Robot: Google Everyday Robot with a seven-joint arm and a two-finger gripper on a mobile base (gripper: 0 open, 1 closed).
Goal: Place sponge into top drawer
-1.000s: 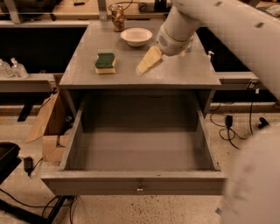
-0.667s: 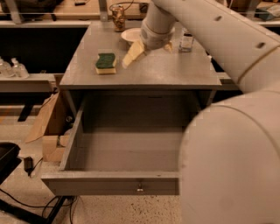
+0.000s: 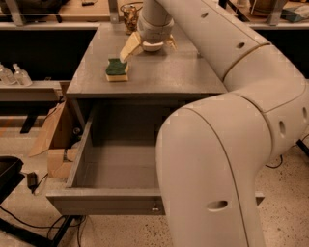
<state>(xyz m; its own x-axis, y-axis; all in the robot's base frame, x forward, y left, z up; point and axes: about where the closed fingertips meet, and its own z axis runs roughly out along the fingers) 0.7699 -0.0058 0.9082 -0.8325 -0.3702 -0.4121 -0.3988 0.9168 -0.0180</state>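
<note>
The sponge (image 3: 117, 70), dark green on top with a yellow base, lies flat on the grey cabinet top (image 3: 159, 77) near its left front. My gripper (image 3: 149, 46) hangs just behind and to the right of it, above the cabinet top. It is open and empty, and its left tan finger (image 3: 129, 48) is close to the sponge's far edge. The top drawer (image 3: 111, 169) is pulled out wide below and has nothing in it. Its small metal knob (image 3: 155, 209) shows on the front panel. My arm hides the drawer's right half.
A brown glass jar (image 3: 128, 14) stands at the back of the cabinet top. An open cardboard box (image 3: 53, 144) sits on the floor left of the drawer. Clear bottles (image 3: 14, 75) stand on a low shelf at left. Black equipment and cables (image 3: 19, 183) lie at lower left.
My gripper has moved left across the cabinet top, from beside the white bowl to just behind the sponge. My arm now covers the right side of the view. The sponge has not moved.
</note>
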